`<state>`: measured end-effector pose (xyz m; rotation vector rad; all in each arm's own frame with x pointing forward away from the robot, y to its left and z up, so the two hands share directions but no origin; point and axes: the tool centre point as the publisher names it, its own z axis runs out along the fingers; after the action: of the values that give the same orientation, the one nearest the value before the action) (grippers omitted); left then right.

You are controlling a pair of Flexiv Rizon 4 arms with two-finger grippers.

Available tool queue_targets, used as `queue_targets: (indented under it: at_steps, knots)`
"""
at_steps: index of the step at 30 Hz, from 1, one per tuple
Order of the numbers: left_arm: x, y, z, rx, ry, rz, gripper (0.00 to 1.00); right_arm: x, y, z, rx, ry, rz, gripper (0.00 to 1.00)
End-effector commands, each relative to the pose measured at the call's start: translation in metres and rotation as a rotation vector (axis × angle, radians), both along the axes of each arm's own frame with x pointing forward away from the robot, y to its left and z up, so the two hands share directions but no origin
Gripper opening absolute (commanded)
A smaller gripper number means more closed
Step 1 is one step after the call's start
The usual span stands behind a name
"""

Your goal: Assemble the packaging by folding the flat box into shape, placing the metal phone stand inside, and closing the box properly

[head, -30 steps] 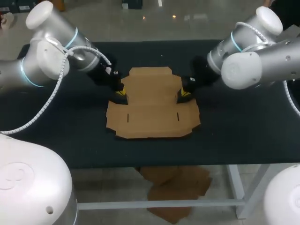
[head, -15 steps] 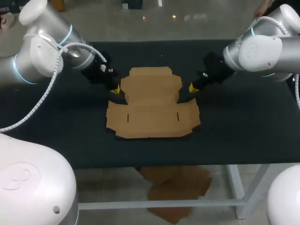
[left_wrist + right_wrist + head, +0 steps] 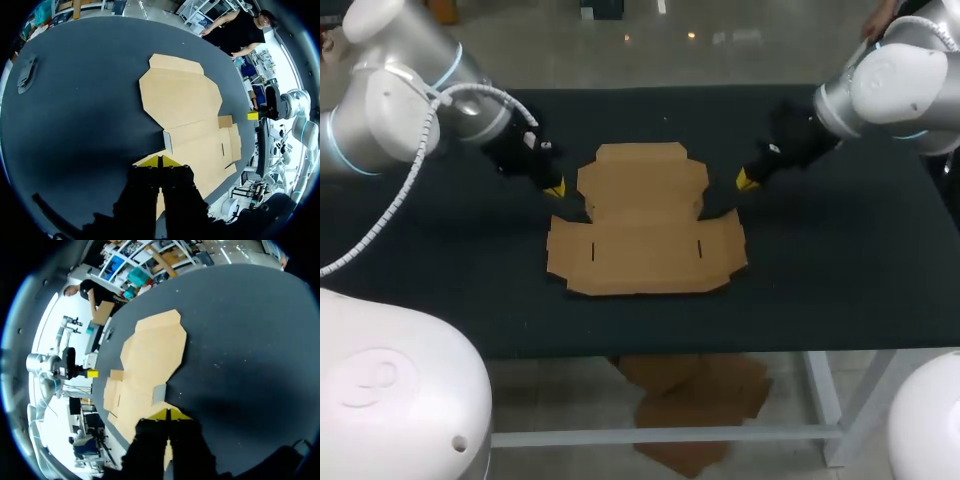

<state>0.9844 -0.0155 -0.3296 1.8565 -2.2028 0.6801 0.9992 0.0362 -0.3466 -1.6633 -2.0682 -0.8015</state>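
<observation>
Plain brown cardboard for the flat box (image 3: 645,225), matt and smooth, sharply creased, lying ahead of both sets of jaws. Dark, dull covering on the table (image 3: 840,290), no shine, faintly speckled beneath the jaws; cloth or rubber, hard to tell. Matt black bodies on the left gripper (image 3: 555,188) and right gripper (image 3: 744,181), tipped in bright yellow, plastic-looking. Smooth satin silver and glossy white shells on the left arm (image 3: 390,110) and right arm (image 3: 890,80); white ribbed hose (image 3: 402,190) along the left.
</observation>
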Motion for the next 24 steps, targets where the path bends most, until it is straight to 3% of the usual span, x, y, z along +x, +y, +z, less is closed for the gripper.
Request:
queue_targets:
  at_steps: [1, 11, 24]
  knots:
    - [-0.026, 0.006, 0.021, 0.021, -0.023, 0.02, 0.0, -0.011, -0.01, 0.018, -0.015, -0.006, 0.002, 0.0]
    - [-0.059, 0.019, 0.026, -0.003, -0.014, 0.023, 0.0, -0.031, -0.02, 0.025, -0.04, 0.006, 0.017, 0.0]
    - [-0.108, 0.025, 0.032, -0.015, -0.036, 0.05, 0.0, -0.076, -0.03, 0.031, -0.05, -0.009, 0.02, 0.0]
